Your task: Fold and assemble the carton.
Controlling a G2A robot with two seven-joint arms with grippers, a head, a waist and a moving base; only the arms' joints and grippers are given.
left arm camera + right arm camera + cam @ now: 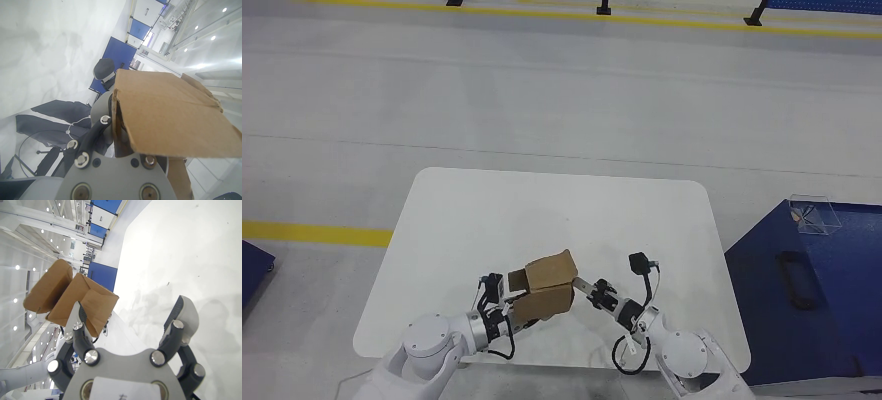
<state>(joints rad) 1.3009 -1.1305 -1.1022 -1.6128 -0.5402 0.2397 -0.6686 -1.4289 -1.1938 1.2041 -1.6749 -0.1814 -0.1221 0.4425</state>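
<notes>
Above the table (542,210), carton (548,279) in left gripper (514,298), against right gripper (130,304)

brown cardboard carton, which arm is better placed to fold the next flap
Probably the right. The left gripper is clamped on the brown cardboard carton, holding it up; the right gripper is open and free, with one finger against the carton's side.

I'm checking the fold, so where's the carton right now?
In the top view the carton is near the robot-side edge of the white table, held by the left gripper, with the open right gripper at its other side.
</notes>
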